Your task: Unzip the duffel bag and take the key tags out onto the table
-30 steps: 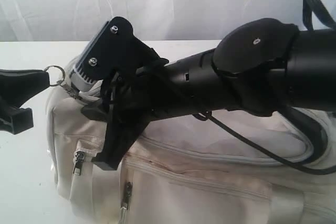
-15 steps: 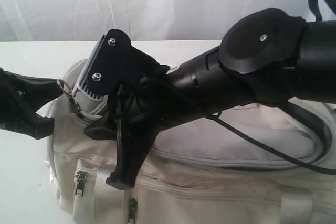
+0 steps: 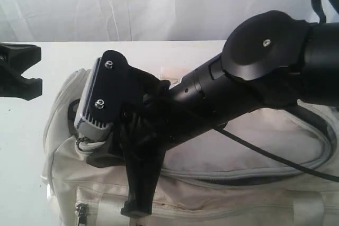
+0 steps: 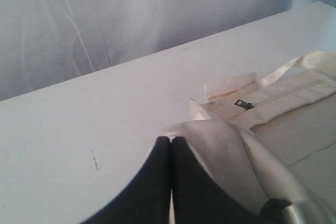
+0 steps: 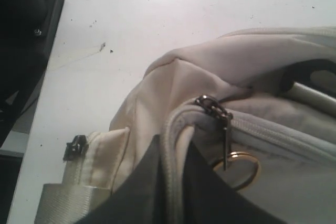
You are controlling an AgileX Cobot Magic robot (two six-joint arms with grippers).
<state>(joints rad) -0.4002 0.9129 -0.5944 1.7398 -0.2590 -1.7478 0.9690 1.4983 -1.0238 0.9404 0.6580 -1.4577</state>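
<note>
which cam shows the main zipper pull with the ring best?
Right wrist view: zipper pull and ring close and sharp, beside the right claw pinching the duffel bag. Exterior view: arm largely blocks it. Left wrist view: only a ringless zipper tab.

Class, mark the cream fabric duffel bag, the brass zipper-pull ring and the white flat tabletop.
cream fabric duffel bag (image 5: 173, 77): right wrist view, bulging end fabric.
brass zipper-pull ring (image 5: 258, 168): right wrist view, outer rim.
white flat tabletop (image 4: 79, 129): left wrist view, bare surface.

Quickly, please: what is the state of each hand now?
Left hand: closed, nothing clearly held.
Right hand: closed on the bag, at its zipper edge.
</note>
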